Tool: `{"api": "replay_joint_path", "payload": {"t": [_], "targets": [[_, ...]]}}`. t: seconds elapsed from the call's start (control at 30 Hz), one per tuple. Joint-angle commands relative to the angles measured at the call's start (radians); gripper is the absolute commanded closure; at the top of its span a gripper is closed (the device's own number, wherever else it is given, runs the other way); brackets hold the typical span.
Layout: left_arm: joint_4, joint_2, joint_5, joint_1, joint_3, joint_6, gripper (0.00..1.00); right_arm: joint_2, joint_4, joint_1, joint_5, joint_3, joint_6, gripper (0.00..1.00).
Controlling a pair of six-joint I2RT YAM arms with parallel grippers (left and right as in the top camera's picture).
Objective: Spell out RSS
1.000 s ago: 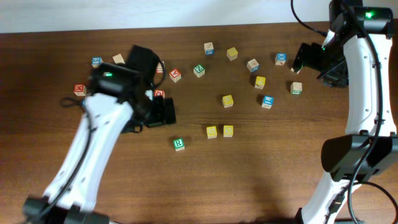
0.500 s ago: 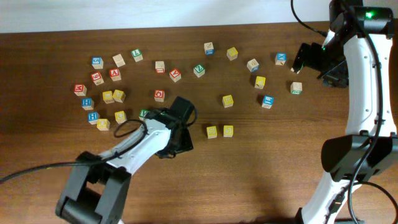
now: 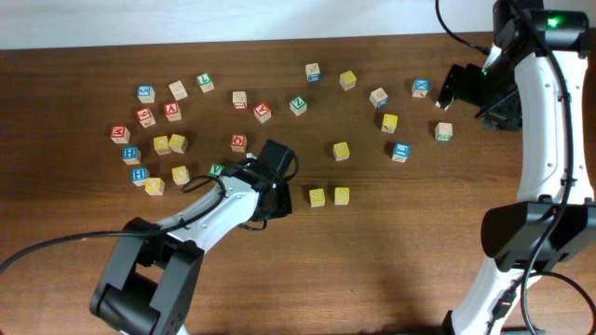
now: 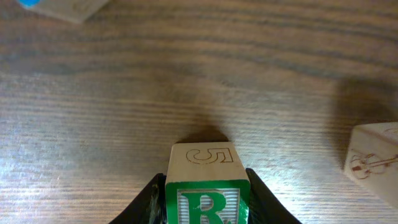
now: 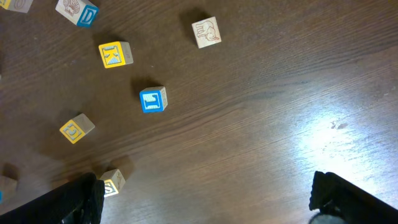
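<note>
Dark L fingers point(image 4: 151, 199) clamped on both sides of small white-faced wooden cube w/ green R and green border point(image 4: 207, 193); carved outline "5" on cube's top face. L gripper point(image 4: 207, 180) low over brown wood-grain table point(image 4: 124, 124), shadow just behind cube. Can't tell whether cube touching table or lifted. To right in L wrist view, apart from it: bare wooden cube w/ violin sketch point(image 4: 375, 163). At top-left corner, well apart: edge of blue-marked cube point(image 4: 59, 7).

From overhead, R-letter cube hidden under L gripper head. Just right of that head, approx. mid-table: two yellow-faced wooden cubes point(image 3: 318, 197), side by side, small gap between them, letters too small to read.

R gripper point(image 5: 205, 196) spread wide, nothing between its fingers, up near far right of table, well apart from yellow pair. On table in its view: blue-faced cube point(image 5: 153, 99), yellow K cube point(image 5: 115, 54).
</note>
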Motion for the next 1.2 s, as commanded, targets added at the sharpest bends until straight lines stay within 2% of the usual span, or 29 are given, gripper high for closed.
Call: {"api": "replay_joint_path", "payload": {"t": [0.0, 0.2, 0.57, 0.8, 0.9, 1.1, 1.17], "targets": [[0.058, 0.009, 0.041, -0.002, -0.003, 0.047, 0.70, 0.000, 0.001, -0.004, 0.002, 0.007, 0.009, 0.02], [0.169, 0.009, 0.049, -0.082, -0.003, 0.087, 0.69, 0.000, 0.001, -0.004, 0.002, 0.007, 0.009, 0.02], [0.148, 0.009, 0.012, -0.095, -0.003, 0.109, 0.69, 0.000, 0.001, -0.004, 0.002, 0.007, 0.009, 0.02], [0.139, 0.009, 0.076, -0.095, 0.002, 0.093, 0.67, 0.000, 0.001, -0.004, 0.002, 0.007, 0.009, 0.02], [0.026, 0.009, 0.076, -0.076, 0.087, 0.093, 0.57, 0.000, 0.001, -0.004, 0.002, 0.007, 0.009, 0.02], [-0.284, -0.026, 0.076, -0.013, 0.336, 0.115, 0.55, 0.000, 0.001, -0.004, 0.002, 0.007, 0.009, 0.02], [-0.390, -0.106, 0.075, 0.019, 0.448, 0.140, 0.47, 0.000, 0.001, -0.004, 0.002, 0.007, 0.009, 0.02]]}}
